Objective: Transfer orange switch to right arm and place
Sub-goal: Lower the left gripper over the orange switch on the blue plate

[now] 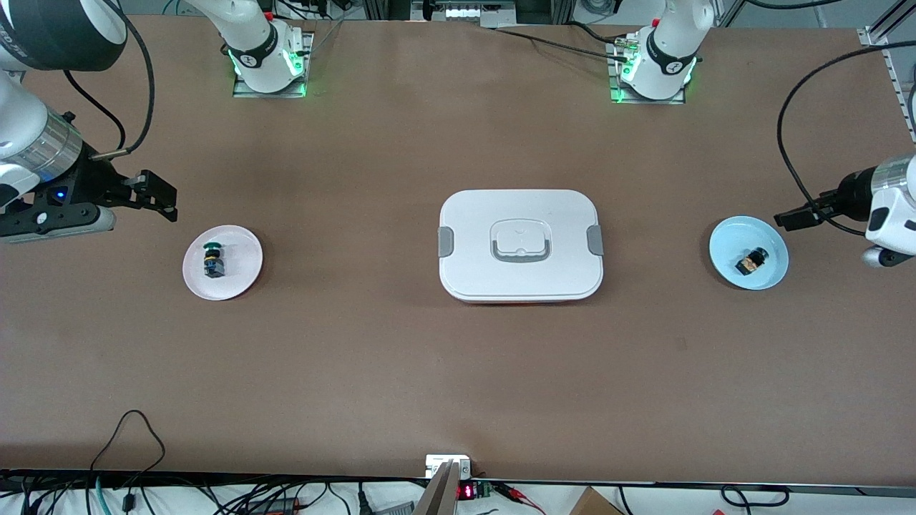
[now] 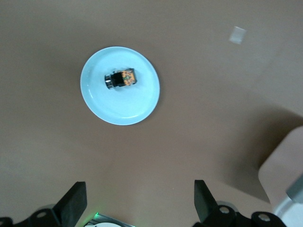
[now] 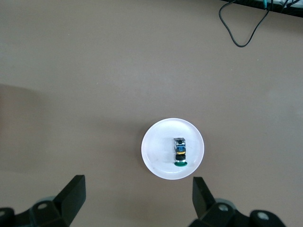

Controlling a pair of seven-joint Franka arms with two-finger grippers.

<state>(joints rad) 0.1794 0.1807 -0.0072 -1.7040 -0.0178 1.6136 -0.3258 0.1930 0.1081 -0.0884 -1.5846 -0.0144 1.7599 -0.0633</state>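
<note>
From the front camera, the brown counter carries three things in a row. At its middle sits a white lidded box with grey side clips and a recessed handle. Toward the left arm's end lies a light blue saucer, and on it the orange switch lies tipped on its side, black body with the orange part showing. Toward the right arm's end lies a pale pink saucer holding a green-capped switch with a black and blue body.

The left pincer hangs in the air just beside the blue saucer, at the counter's edge — touching nothing. The right pincer hangs over bare counter near the pink saucer, also touching nothing.

In the left wrist view, the blue saucer shows whole, and the orange switch lies within it, near the middle. The left pincer has its two black fingers spread wide apart with only counter between them.

In the right wrist view, the pink saucer shows white, with the green-capped switch lying in it. The right pincer is likewise spread wide — its fingers clasp nothing.
</note>
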